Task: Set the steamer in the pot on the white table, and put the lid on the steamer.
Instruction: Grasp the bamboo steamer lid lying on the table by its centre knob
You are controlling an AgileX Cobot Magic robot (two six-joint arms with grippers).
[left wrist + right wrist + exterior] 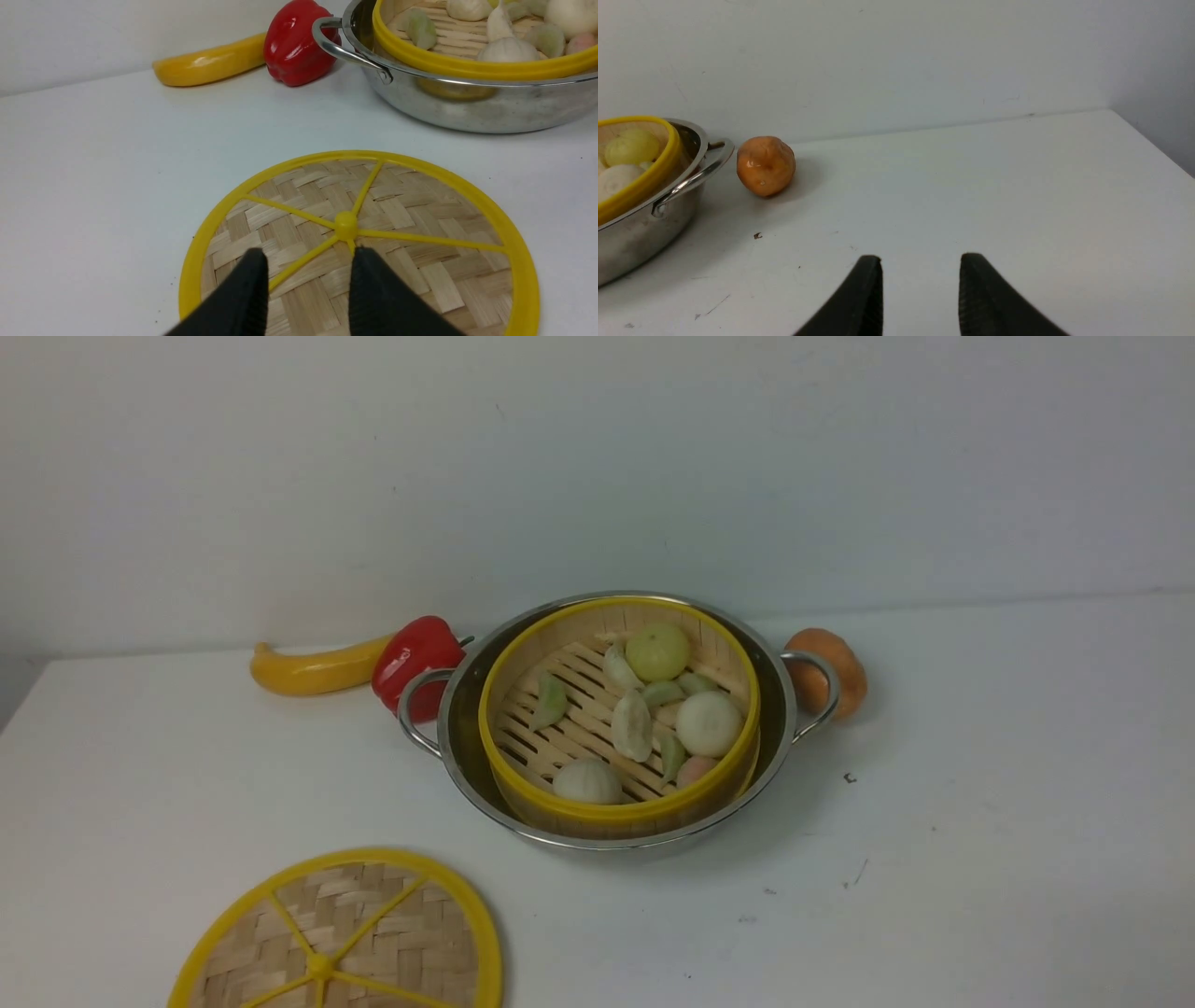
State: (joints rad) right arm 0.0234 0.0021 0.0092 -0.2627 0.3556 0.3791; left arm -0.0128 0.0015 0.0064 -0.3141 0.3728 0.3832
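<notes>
Over the lid (397, 210) the left gripper (308, 254) gapes empty; the right gripper (920, 258) gapes over the white table (1017, 186).

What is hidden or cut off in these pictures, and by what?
Flat woven-bamboo lid with yellow rim: front view, near part cut by the bottom edge.
Glossy red pepper: front view, partly behind the handle of the shiny steel pot.
Left gripper: left wrist view, only black fingertips show; no contact with lid.
</notes>
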